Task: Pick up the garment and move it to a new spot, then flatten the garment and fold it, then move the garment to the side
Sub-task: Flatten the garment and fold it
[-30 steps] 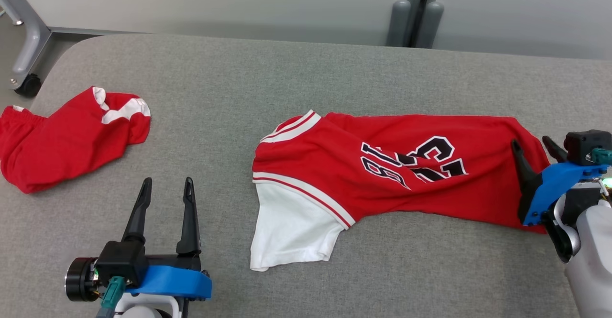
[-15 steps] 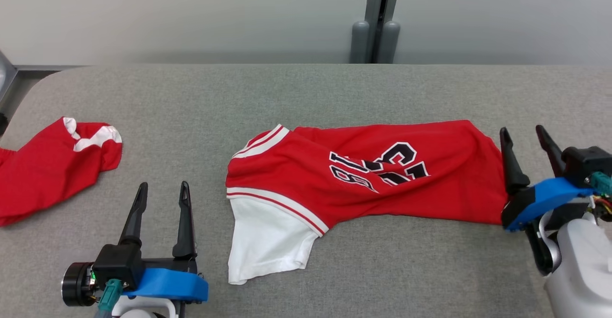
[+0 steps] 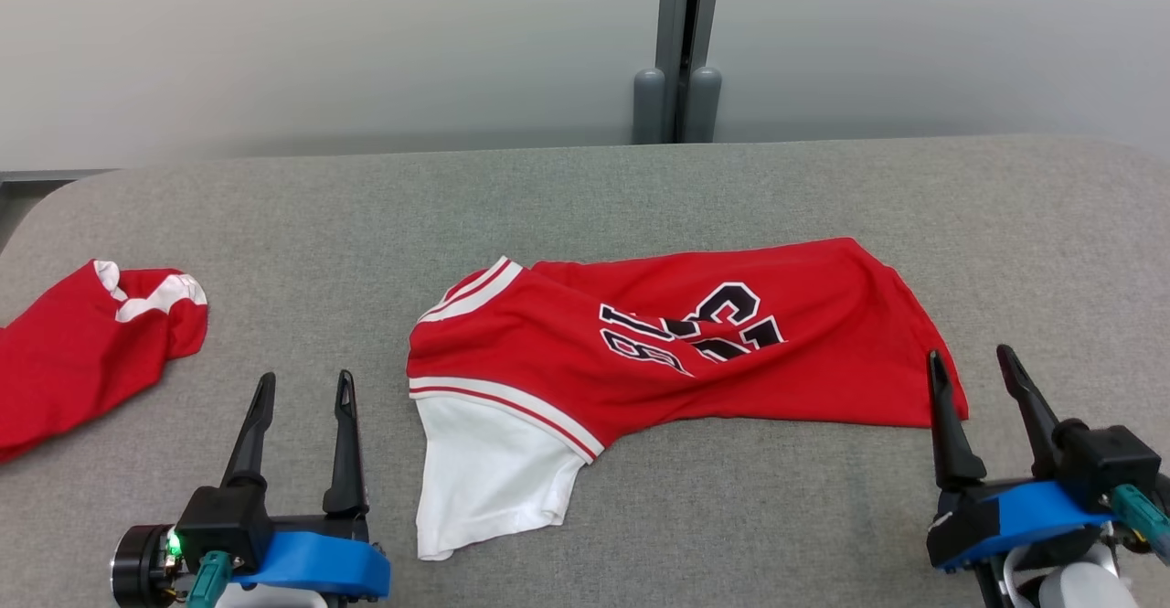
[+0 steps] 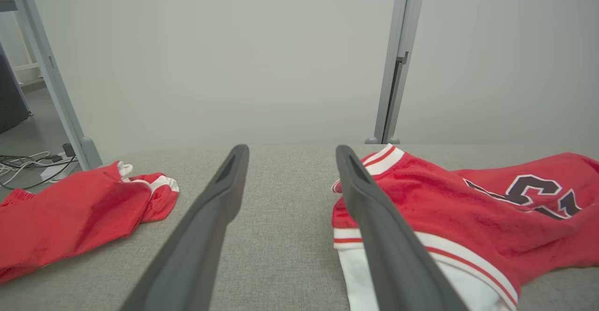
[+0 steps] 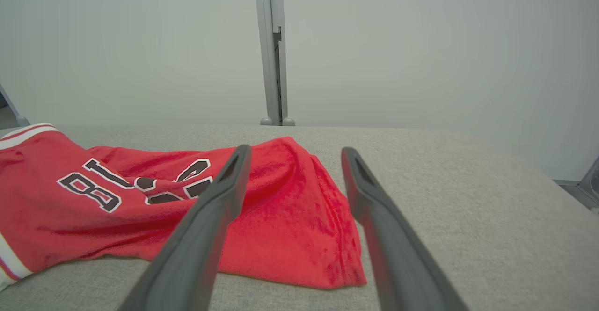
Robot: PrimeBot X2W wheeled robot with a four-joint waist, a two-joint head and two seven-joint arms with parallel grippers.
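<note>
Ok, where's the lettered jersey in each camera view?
Head view: jersey at centre, on the table.
Left wrist view: jersey on the right side, white sleeve lowest.
Right wrist view: jersey on the left, reaching past centre.
Shared landmark: the grey post behind the table, upright beyond the jersey.

two red garments on one grey table [image 3: 366, 215]: one jersey [image 3: 804, 370] with black numbers, one second garment [image 3: 82, 361] at far left. two grippers, left gripper [image 3: 305, 377] and right gripper [image 3: 969, 352], two dark fingers [image 3: 345, 443] on each. one grey post [image 3: 678, 23] behind, two round feet at its base.
</note>
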